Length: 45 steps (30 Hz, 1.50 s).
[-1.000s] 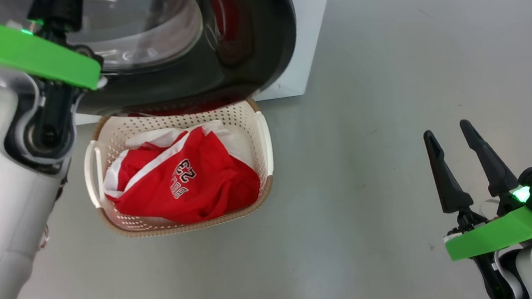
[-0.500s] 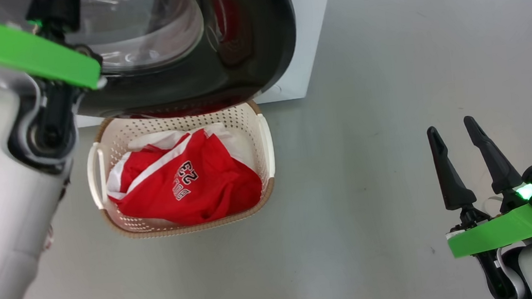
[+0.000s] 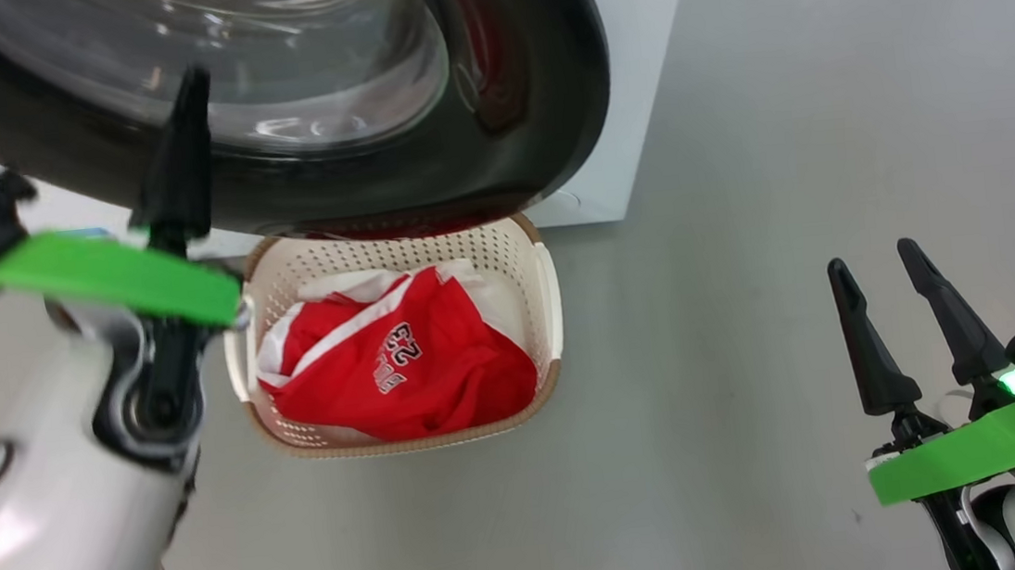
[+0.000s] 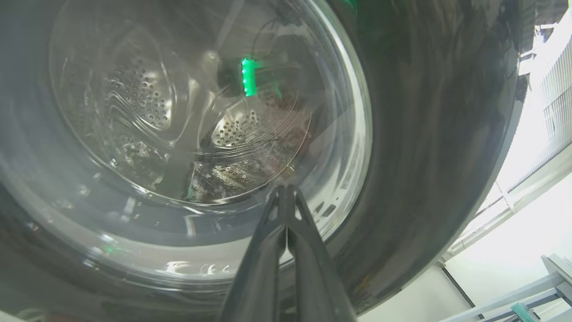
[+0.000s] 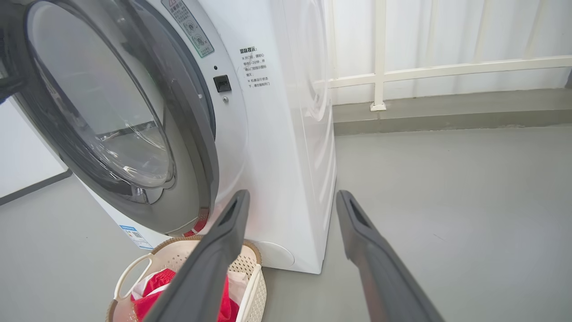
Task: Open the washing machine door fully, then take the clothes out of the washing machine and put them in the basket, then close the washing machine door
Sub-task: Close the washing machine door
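Observation:
The washing machine door (image 3: 544,86) hangs partly open over the basket. Its black rim and glass bowl face me, and the steel drum shows through the glass (image 4: 178,125). In the right wrist view the door (image 5: 196,147) stands a little off the white washing machine (image 5: 286,134). My left gripper (image 3: 191,78) is shut and empty, its tips (image 4: 284,190) at the lower edge of the door's glass. The red clothes (image 3: 423,377) with the black "23" lie in the cream basket (image 3: 548,304) on the floor. My right gripper (image 3: 873,257) hovers open and empty at the lower right.
The washing machine (image 3: 632,124) stands behind the basket. Grey floor spreads to the right of it. In the right wrist view the basket (image 5: 134,270) sits under the door, and a white railing (image 5: 380,58) runs along the far wall.
The head view has shifted, so basket and door sit further right. My left arm has dropped lower in the view and its shut fingers now show against the door. The right gripper stays open.

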Motion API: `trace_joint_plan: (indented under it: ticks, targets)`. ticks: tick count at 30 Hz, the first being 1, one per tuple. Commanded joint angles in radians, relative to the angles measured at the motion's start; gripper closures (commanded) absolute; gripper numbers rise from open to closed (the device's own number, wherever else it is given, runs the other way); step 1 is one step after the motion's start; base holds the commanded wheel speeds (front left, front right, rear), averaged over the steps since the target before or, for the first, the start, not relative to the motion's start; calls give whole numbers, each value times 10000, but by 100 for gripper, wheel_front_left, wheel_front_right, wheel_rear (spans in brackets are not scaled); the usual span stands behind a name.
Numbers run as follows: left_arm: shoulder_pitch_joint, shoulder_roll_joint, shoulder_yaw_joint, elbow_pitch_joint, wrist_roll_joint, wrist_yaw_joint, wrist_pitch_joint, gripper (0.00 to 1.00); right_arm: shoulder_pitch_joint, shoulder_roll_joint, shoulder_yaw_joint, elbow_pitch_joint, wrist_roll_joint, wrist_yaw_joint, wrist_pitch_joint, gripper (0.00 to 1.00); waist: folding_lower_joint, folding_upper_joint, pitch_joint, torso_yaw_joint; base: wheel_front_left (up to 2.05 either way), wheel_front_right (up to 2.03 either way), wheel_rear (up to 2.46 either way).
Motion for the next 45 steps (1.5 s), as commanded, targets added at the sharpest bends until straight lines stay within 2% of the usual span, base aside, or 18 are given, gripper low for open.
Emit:
trace_joint_plan:
  ticks: [1, 23, 36, 45]
  targets:
    - [133, 360, 495, -247, 72, -60, -49, 0, 102, -156, 171, -209, -118, 73, -65, 0, 0, -1, -191, 168, 0, 0, 0]
    - [4526, -22, 3059, -1123, 1485, -60, -49, 0, 913, -321, -13, -71, -13, 73, -65, 0, 0, -1, -1100, 698, 0, 0, 0]
    - [6458, -190, 4170, -1814, 3238, -60, -49, 0, 1630, -224, -513, -84, 34, 73, -65, 0, 0, -1, -1562, 471, 0, 0, 0]
    - [7536, -429, 4961, -2011, 5317, -60, -49, 0, 1957, -146, -727, -68, 39, 73, -65, 0, 0, -1, -1793, 320, 0, 0, 0]
